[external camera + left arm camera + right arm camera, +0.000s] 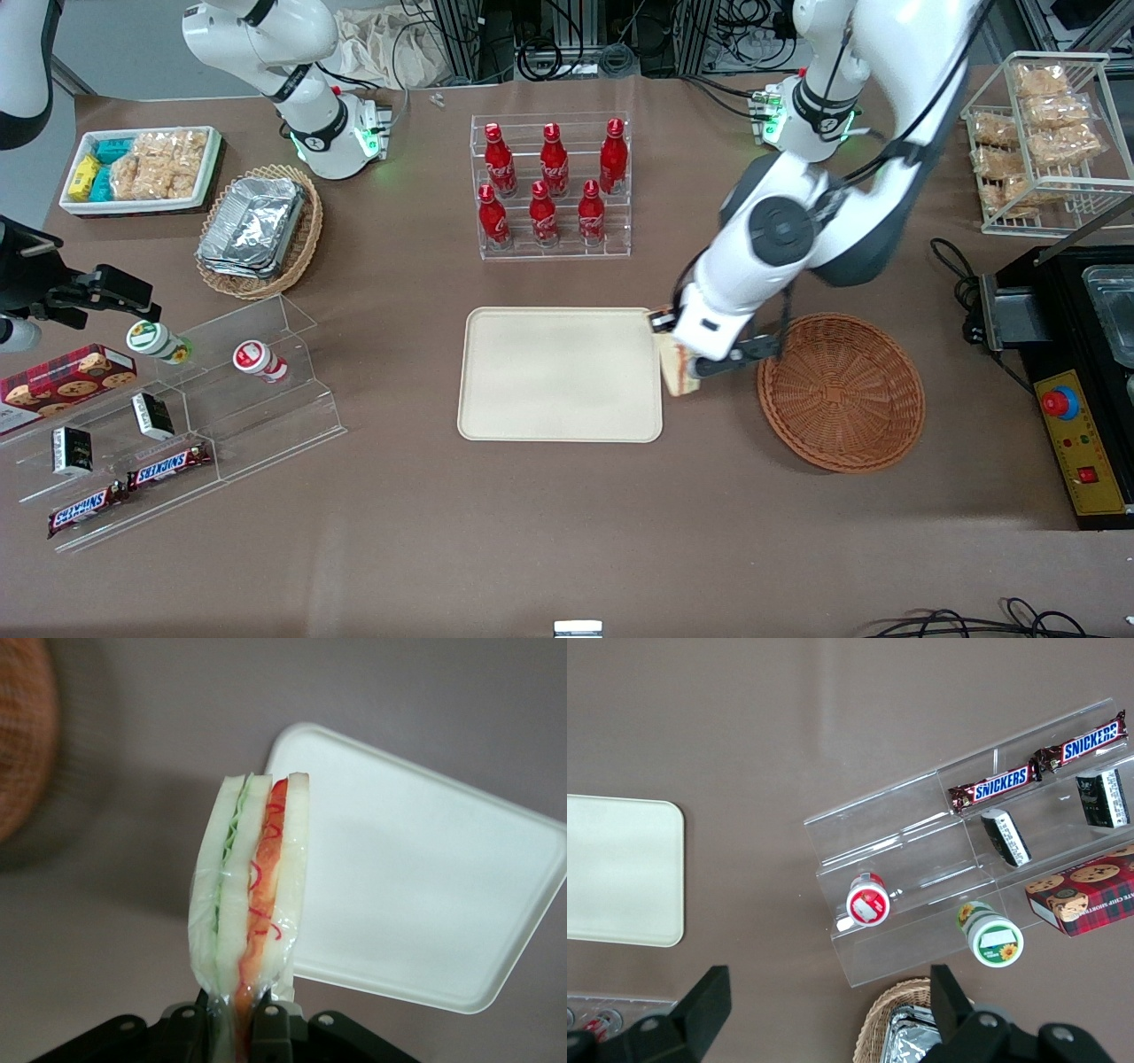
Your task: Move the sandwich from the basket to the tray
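Gripper (687,365) around wrapped wedge sandwich (251,895)

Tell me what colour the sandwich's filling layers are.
Green and red-orange between white bread: sandwich, held by the gripper; wrist view shows it best.

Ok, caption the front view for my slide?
End effector holds sandwich between basket and tray.

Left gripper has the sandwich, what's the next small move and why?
Probably carry it sideways toward the parked arm's end, over the tray. The gripper, shut on the sandwich, is between the empty basket and the tray's edge, not yet over it.
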